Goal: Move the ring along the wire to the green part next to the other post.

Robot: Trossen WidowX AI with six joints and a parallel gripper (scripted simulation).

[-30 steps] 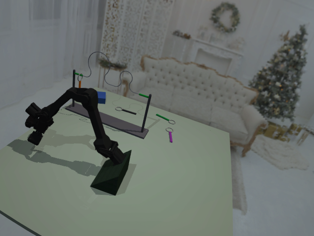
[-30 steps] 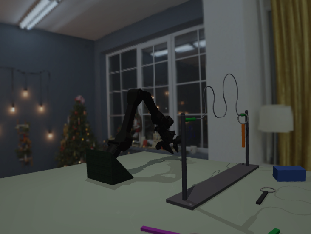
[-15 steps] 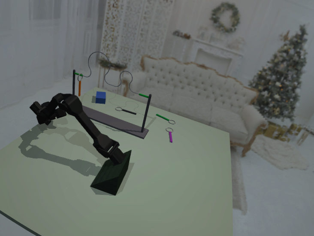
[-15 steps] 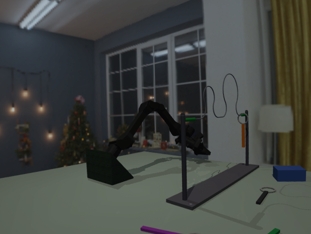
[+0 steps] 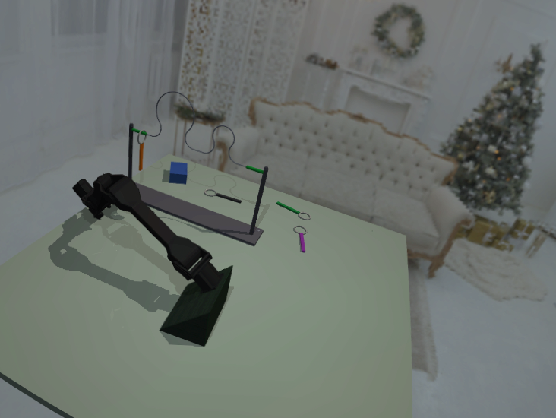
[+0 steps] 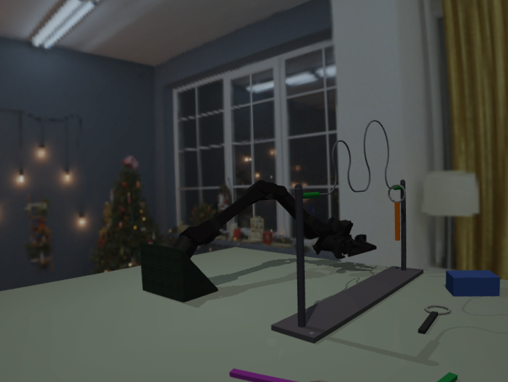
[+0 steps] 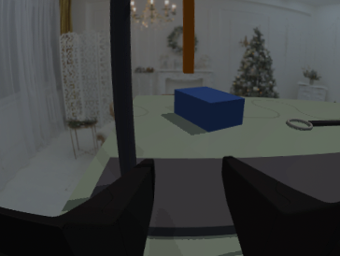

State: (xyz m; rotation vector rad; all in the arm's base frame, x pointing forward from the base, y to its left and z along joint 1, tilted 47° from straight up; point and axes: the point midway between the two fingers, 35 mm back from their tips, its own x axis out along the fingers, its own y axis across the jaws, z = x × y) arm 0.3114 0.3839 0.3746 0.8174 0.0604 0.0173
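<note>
So the tool (image 6: 361,246) sits low over the counter (image 5: 292,337), partly closed with a gap showing between its fingers and nothing held. Up around 12 o'clock in the wrist view is the orange handle (image 7: 188,14), well apart. It hangs from the ring (image 6: 396,193) on the green part (image 5: 135,131) by the post (image 6: 402,223). A blue block (image 7: 208,107) sits beyond.
</note>
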